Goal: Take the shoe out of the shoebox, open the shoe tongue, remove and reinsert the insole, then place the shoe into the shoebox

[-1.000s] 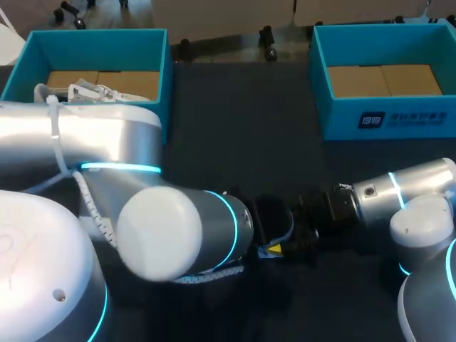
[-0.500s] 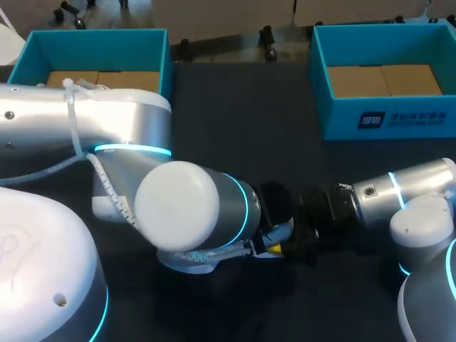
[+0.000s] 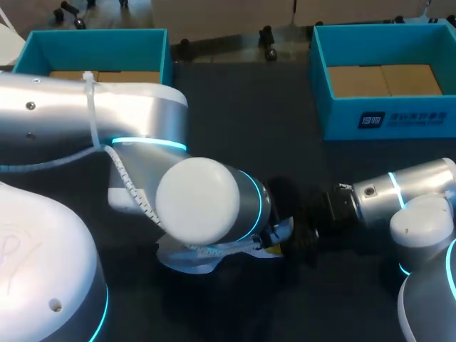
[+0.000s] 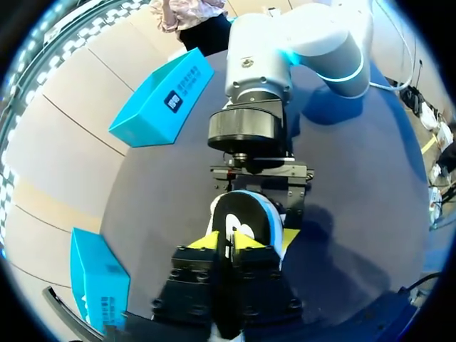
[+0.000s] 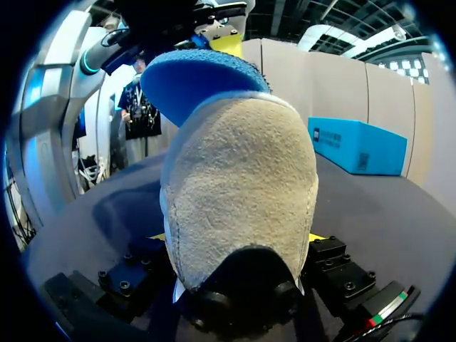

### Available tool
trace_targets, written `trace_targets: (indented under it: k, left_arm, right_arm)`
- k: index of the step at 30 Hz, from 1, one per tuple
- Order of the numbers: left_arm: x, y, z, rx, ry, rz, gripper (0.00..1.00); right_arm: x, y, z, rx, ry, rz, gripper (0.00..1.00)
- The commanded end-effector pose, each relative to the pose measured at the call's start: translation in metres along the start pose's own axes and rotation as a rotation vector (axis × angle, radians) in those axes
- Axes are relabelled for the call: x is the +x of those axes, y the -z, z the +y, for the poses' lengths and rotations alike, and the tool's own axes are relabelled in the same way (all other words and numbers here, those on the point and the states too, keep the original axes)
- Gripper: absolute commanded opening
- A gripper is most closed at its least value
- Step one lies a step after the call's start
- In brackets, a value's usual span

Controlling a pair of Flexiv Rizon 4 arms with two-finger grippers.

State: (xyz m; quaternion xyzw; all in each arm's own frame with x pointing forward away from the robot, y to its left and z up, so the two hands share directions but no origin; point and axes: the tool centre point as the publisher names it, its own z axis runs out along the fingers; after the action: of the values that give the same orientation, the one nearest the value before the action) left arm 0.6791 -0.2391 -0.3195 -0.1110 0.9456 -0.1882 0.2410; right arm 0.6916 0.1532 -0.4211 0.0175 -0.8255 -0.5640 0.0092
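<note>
The shoe (image 5: 242,185), grey suede at the heel with a pale blue and white rim (image 4: 275,214), sits in the right wrist view between the fingers of my right gripper (image 5: 239,236). That gripper is shut on the shoe's sides. An insole, blue beneath (image 5: 192,82) and black with a white mark on top (image 4: 235,222), sticks out of the shoe. My left gripper (image 4: 228,246) is shut on the insole's edge. In the head view my big left arm hides most of the shoe; the two grippers meet near the table's middle front, left gripper (image 3: 274,247) facing right gripper (image 3: 303,239).
Two open teal shoeboxes with brown card floors stand on the dark table, one at the back left (image 3: 92,44) and one at the back right (image 3: 385,117). In the left wrist view both shoeboxes (image 4: 160,100) (image 4: 100,285) lie off to the side of the grippers.
My left arm's elbow has swung right and forward across the table. The left gripper's fingers have come together on the insole. The right arm has kept still with the shoe.
</note>
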Motion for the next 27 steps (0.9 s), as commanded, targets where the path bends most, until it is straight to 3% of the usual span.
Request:
trace_targets:
  k: [1, 14, 23, 27]
  left_arm:
    - [-0.004, -0.001, -0.002, -0.007, 0.009, 0.001, 0.0]
    - [-0.008, 0.051, 0.003, 0.032, 0.01, 0.031, 0.0]
    - [0.004, 0.073, 0.014, 0.031, -0.012, 0.06, 0.0]
    - [0.013, 0.076, 0.018, 0.031, -0.033, 0.062, 0.3]
  right_arm:
    - [0.001, -0.002, 0.0, 0.003, -0.001, -0.001, 0.0]
    - [0.001, -0.002, 0.0, 0.003, -0.001, -0.001, 0.0]
    - [0.001, -0.002, 0.0, 0.003, -0.001, -0.001, 0.0]
    - [0.001, -0.002, 0.0, 0.003, -0.001, -0.001, 0.0]
